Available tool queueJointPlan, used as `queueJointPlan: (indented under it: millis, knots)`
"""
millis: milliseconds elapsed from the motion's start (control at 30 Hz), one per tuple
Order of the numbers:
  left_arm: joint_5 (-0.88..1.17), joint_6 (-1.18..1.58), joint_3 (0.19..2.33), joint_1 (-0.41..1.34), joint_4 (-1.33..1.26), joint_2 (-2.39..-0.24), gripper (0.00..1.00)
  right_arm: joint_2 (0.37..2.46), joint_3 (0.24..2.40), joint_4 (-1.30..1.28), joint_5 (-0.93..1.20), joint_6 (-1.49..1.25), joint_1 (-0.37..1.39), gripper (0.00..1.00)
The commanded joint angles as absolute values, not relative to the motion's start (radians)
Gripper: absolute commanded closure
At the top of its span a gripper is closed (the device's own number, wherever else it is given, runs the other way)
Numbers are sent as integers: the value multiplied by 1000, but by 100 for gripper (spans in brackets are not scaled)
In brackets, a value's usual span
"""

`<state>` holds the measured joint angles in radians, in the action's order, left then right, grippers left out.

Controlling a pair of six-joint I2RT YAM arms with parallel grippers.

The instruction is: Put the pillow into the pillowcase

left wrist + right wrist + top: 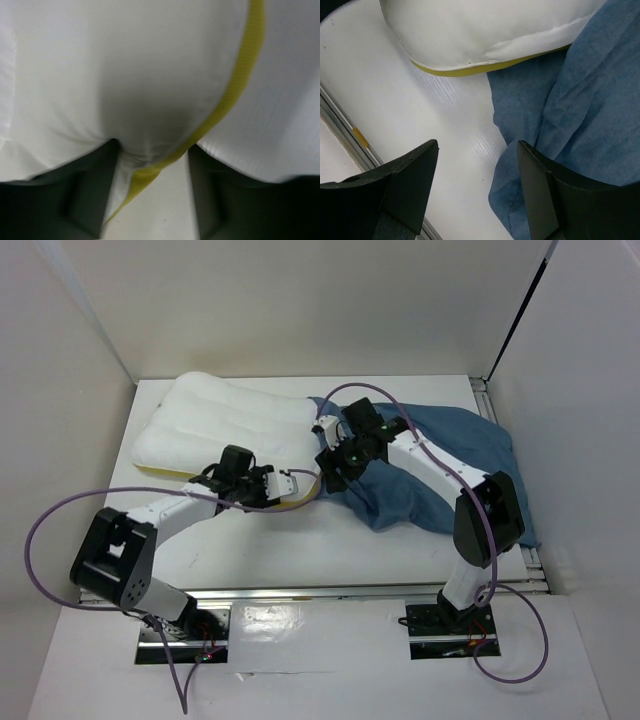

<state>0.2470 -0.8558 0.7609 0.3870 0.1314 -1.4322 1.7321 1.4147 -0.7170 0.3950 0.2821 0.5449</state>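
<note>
Pillow lies flat on table, not yet inside case. The case sits crumpled at pillow's right end (top view), touching it.

L gripper is closing on pillow's near edge, by that same end. Its fingers straddle a fold of white cover, w/ yellow band running between them. Prob. it wants this hold so the pillow can be lifted or pushed toward the case.

R gripper hovers just off pillow's near-right corner, jaws apart, nothing between them. Bare table shows below it, blue cloth beside one finger. It's likely lining up to catch the case's hem & hold the mouth open while L feeds pillow in.

Can't tell where the opening is; folds hide it. Cloth looks thin & slack, so taking one layer alone may be hard. Pillow is puffy, so L's pinch could slip.
</note>
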Motion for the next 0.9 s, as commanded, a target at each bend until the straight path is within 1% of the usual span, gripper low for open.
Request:
queueJointPlan:
  millis: [0, 33, 67, 100, 233, 367, 400, 433, 600, 633, 667, 700, 733, 800, 833, 867]
  knots:
    - [290, -859, 866, 388, 55, -1518, 46, 1738, 1456, -726, 388, 282, 532, 29]
    - [290, -835, 893, 388, 92, -1567, 64, 1729, 1447, -726, 376, 282, 532, 29]
    - [276, -825, 923, 388, 115, -1592, 93, 1729, 1447, -713, 376, 282, 532, 29]
    - [267, -813, 978, 388, 132, -1610, 100, 1717, 1434, -698, 367, 282, 532, 29]
    - [314, -766, 1075, 350, 210, -1644, 100, 1646, 1355, -612, 309, 282, 532, 29]
    - [394, -744, 1204, 315, 371, -1664, 100, 1585, 1266, -509, 227, 305, 532, 29]
    - [419, -744, 1280, 299, 465, -1683, 100, 1575, 1250, -476, 210, 305, 532, 29]
    - [473, -729, 1319, 290, 510, -1695, 100, 1563, 1226, -462, 193, 305, 541, 29]
    - [604, -703, 1526, 253, 728, -1755, 100, 1563, 1213, -430, 107, 259, 541, 29]
    - [629, -703, 1599, 239, 770, -1769, 100, 1549, 1204, -404, 107, 247, 551, 29]
    - [673, -703, 1641, 229, 852, -1805, 100, 1540, 1194, -388, 97, 236, 551, 29]
    - [701, -703, 1685, 229, 900, -1828, 100, 1529, 1183, -370, 97, 236, 551, 30]
    - [727, -703, 1778, 215, 951, -1854, 100, 1505, 1172, -326, 84, 224, 572, 30]
    - [791, -703, 1869, 206, 1079, -1932, 100, 1476, 1120, -267, 68, 224, 587, 31]
    - [810, -693, 1955, 196, 1115, -1957, 100, 1454, 1085, -209, 54, 224, 607, 33]
    - [839, -693, 1992, 196, 1147, -1980, 100, 1454, 1071, -186, 54, 224, 617, 35]
